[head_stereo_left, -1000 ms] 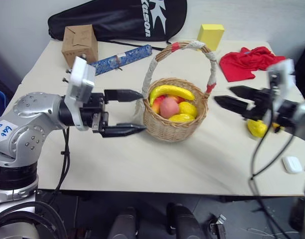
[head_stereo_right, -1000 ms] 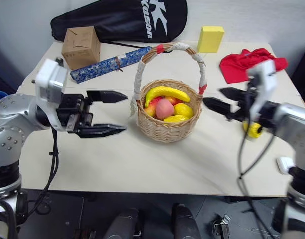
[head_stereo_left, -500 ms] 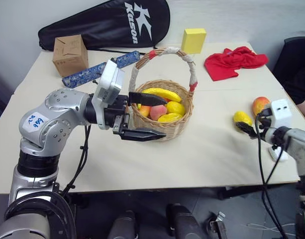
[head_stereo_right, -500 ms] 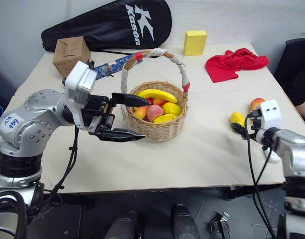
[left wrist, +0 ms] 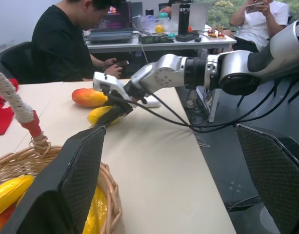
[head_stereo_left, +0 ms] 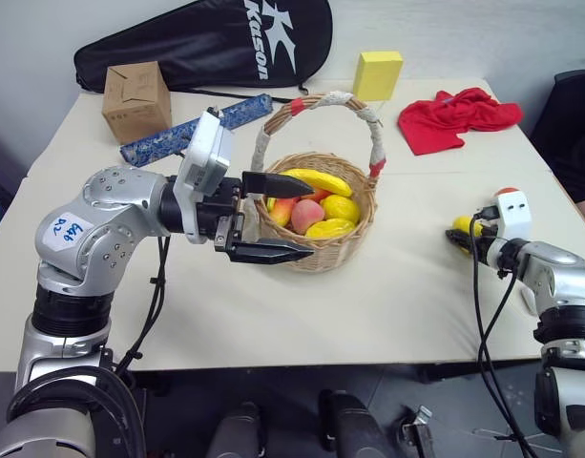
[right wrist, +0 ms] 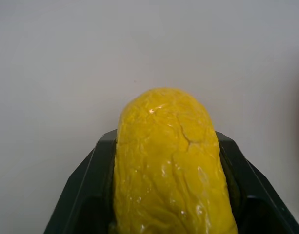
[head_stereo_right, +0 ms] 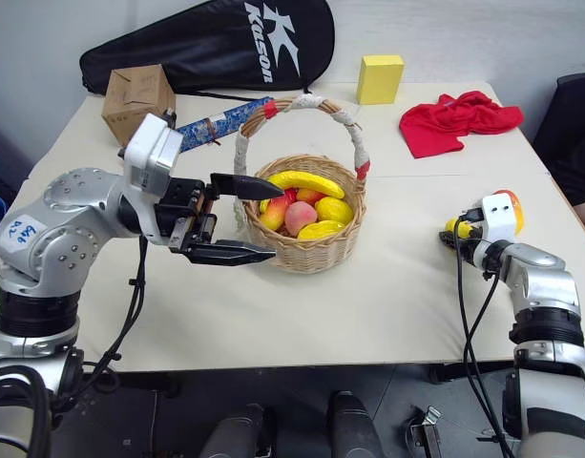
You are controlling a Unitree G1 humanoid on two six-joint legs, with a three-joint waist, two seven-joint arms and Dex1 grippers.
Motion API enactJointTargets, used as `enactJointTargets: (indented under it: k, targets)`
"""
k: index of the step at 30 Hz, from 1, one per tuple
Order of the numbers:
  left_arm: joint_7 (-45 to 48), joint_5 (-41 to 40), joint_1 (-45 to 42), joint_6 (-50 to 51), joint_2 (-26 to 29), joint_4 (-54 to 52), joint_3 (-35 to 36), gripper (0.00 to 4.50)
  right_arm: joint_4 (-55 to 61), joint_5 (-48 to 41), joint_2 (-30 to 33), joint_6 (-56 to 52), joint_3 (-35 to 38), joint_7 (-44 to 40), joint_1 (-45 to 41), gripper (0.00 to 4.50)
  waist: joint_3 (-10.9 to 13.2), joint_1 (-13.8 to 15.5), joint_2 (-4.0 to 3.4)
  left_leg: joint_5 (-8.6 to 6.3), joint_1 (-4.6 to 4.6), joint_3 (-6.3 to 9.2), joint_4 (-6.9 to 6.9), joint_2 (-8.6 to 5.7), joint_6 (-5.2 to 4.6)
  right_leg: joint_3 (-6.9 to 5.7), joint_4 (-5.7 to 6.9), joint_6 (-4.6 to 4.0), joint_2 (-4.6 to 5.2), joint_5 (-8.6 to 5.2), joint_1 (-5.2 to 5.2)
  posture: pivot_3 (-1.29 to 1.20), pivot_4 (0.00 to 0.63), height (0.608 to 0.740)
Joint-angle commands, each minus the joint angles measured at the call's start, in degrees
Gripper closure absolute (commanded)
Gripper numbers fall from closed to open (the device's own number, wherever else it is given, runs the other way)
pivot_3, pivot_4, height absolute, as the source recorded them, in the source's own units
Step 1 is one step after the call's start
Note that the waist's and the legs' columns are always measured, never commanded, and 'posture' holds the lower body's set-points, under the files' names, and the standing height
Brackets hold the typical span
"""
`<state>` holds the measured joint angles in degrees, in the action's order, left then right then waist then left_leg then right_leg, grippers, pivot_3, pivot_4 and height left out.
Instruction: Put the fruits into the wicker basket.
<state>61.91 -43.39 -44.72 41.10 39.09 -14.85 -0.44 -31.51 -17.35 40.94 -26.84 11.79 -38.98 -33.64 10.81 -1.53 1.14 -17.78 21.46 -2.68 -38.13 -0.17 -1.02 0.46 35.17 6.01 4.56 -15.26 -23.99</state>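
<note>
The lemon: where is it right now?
The lemon sits between the right gripper's fingers near the table's right edge, beside the mango and well right of the wicker basket.

White lettering "Kason" runs along the black racket bag (head_stereo_left: 201,43), lying behind the cardboard box (head_stereo_left: 137,89); the robot arm's white sticker (head_stereo_left: 61,230) carries illegible handwriting.

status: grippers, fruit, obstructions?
Left gripper open, empty, beside the wicker basket. Right gripper closed around the lemon on the table. Mango loose behind it. Nothing between lemon and basket.
</note>
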Motion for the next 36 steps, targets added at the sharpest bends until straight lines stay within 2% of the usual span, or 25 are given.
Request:
enactJointTargets:
  k: [1,4,8,11,14,16,19,22,25,27,28,31,33,36]
  targets:
    - [-0.6,-0.1,-0.1,-0.5,1.4,-0.3,3.0,0.0,17.5,-11.2,2.0,-6.1,5.0,-9.6,4.5,2.63,0.0,0.0,-0.01,-0.01,0.01,0.02,0.0,0.03,0.02,0.0,-0.01,0.0,-0.01,0.0,0.0,0.0,0.15,0.74]
    - [-1.2,-0.9,0.7,0.3,2.5,-0.2,5.1,0.0,33.2,-22.1,3.0,-15.9,6.7,-13.8,9.3,2.63,0.0,-0.1,-0.02,-0.11,0.0,0.04,0.02,0.1,-0.08,-0.03,0.0,0.01,-0.04,0.01,0.0,0.0,0.15,0.74]
    - [-1.3,-0.8,1.7,0.5,4.0,-0.3,6.7,0.0,45.4,-30.9,0.4,-24.2,5.2,-10.1,7.3,2.63,0.0,-0.1,-0.01,-0.2,-0.07,0.07,0.01,0.13,-0.16,-0.03,-0.13,0.0,0.0,0.0,0.01,0.0,0.15,0.74]
    - [-1.6,-0.9,1.9,0.6,4.5,-0.4,7.3,0.0,46.4,-30.3,-6.5,-26.6,0.5,-1.3,-0.8,2.63,0.0,-0.5,0.0,-0.14,-0.21,0.1,-0.01,0.18,-0.07,0.05,-0.11,-0.24,0.01,0.14,0.06,0.0,0.15,0.74]
    - [-2.0,-0.9,1.7,0.7,4.4,-0.8,7.2,0.0,45.6,-23.3,-12.3,-25.4,-8.1,4.5,-6.4,2.63,0.0,-0.2,0.0,0.0,-0.17,0.36,0.03,0.22,0.06,0.05,-0.1,-0.43,0.04,0.14,0.06,0.0,0.15,0.74]
    - [-2.2,-0.6,1.7,0.4,4.4,-1.2,6.9,0.0,43.3,-19.7,-16.3,-25.0,-10.9,9.7,-9.1,2.63,0.0,0.0,0.0,0.04,-0.08,0.51,0.11,0.23,0.17,-0.03,-0.04,-0.61,0.05,0.05,-0.05,0.0,0.15,0.74]
    - [-2.4,-0.6,1.8,0.4,4.5,-1.5,7.0,0.0,41.0,-16.2,-19.0,-24.2,-12.6,13.0,-10.5,2.63,0.0,0.3,0.01,0.33,0.65,0.6,0.05,0.15,0.61,-0.11,0.44,-0.73,0.12,-0.02,-0.8,0.0,0.15,0.74]
    - [-2.3,-0.7,2.3,0.2,4.8,-1.6,7.4,0.0,39.7,-13.8,-19.3,-23.6,-12.8,14.3,-10.4,1.68,0.0,0.5,0.01,0.5,1.66,0.58,-0.19,0.02,0.52,-0.12,0.64,-0.66,0.12,0.02,-1.73,0.0,0.15,0.74]
    - [-2.3,-0.7,2.4,0.1,4.8,-1.4,7.4,0.0,41.3,-14.9,-18.8,-24.7,-11.4,13.4,-9.9,0.62,0.0,0.2,0.02,0.49,1.75,0.51,-0.19,-0.01,0.47,-0.18,0.59,-0.62,0.1,0.04,-1.79,0.0,0.15,0.74]
    - [-2.2,-0.7,2.5,0.1,4.8,-1.5,7.4,0.0,44.1,-18.8,-17.3,-26.9,-8.3,11.4,-9.2,0.03,0.0,0.1,0.02,0.49,1.75,0.5,-0.2,-0.01,0.44,-0.22,0.58,-0.59,0.07,0.05,-1.78,0.0,0.15,0.74]
    - [-2.2,-0.7,2.5,0.0,4.7,-1.4,7.4,0.0,45.6,-21.2,-16.5,-28.2,-6.5,10.2,-8.8,0.03,0.0,0.1,0.02,0.5,1.75,0.5,-0.19,-0.01,0.41,-0.23,0.59,-0.57,0.04,0.07,-1.78,0.0,0.15,0.74]
    - [-1.9,-0.2,1.7,-0.5,4.0,-0.4,6.5,0.0,46.3,-26.7,-5.5,-32.7,5.6,6.2,-6.6,0.03,0.0,0.7,0.01,0.55,1.75,0.54,-0.18,-0.02,0.28,-0.24,0.59,-0.49,-0.01,0.11,-1.74,0.0,0.15,0.74]
    - [-1.8,-0.1,1.6,-0.7,3.7,-0.2,6.4,0.0,43.5,-25.6,0.3,-32.3,9.9,6.1,-4.6,0.03,0.0,1.5,0.01,0.49,1.73,0.54,-0.18,-0.1,-0.02,-0.26,0.47,-0.36,0.0,0.18,-1.63,0.0,0.15,0.74]
    - [-1.7,-0.2,1.4,-0.9,3.3,-0.1,6.1,0.0,36.2,-17.6,9.2,-25.7,11.1,4.9,0.9,0.03,0.0,1.5,0.08,0.4,1.59,0.5,-0.22,-0.16,-0.26,-0.22,0.28,-0.2,0.02,0.29,-1.4,0.0,0.15,0.74]
